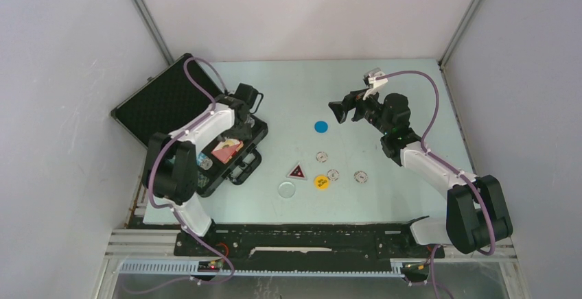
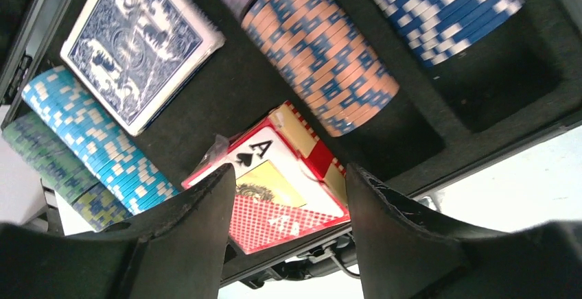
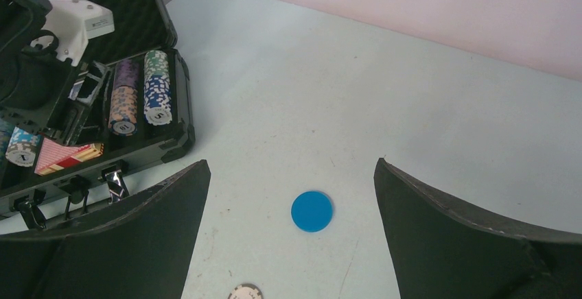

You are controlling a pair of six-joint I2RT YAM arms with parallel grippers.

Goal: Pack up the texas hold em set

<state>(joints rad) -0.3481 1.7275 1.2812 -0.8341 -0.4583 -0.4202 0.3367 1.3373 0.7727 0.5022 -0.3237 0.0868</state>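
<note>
**Case** (image 1: pixel 252 149): black, open, at the left of the top view, on the bench (image 1: pixel 391 86). The foam-lined lid (image 1: pixel 161 100) is laid back toward the upper left.

**Chip rows** (image 2: pixel 319 55): in foam slots inside the case. In the left wrist view they run, left to right, green, light blue, purple at the top edge, orange and dark blue.

**Blue deck** (image 2: pixel 141 42): upper left of that view, flat in its pocket just beside the light blue row.

**Red deck** (image 2: pixel 288 206): lower centre, near the case's front wall, ace of spades face showing. It looks tilted rather than seated flat.

**Left claw** (image 2: pixel 289 171): over the red deck, fingers parted roughly halfway, one to each side of the deck in the frame. It grips nothing.

**Loose pieces on the bench, right of the case:**
- clear disc (image 1: pixel 287 189), lowest of the group
- marker (image 1: pixel 296 171), a dark triangle just above the clear disc
- yellow disc (image 1: pixel 321 182)
- white discs (image 1: pixel 333 174), three, spread around the yellow one
- blue disc (image 1: pixel 320 126), apart from the rest, nearer the frame's centre

**Right claw** (image 3: pixel 289 166): right of centre in the top view, raised over the bench, jaws spread fully and empty. In its wrist view the blue disc lies on the bench below the gap between the fingers.
</note>
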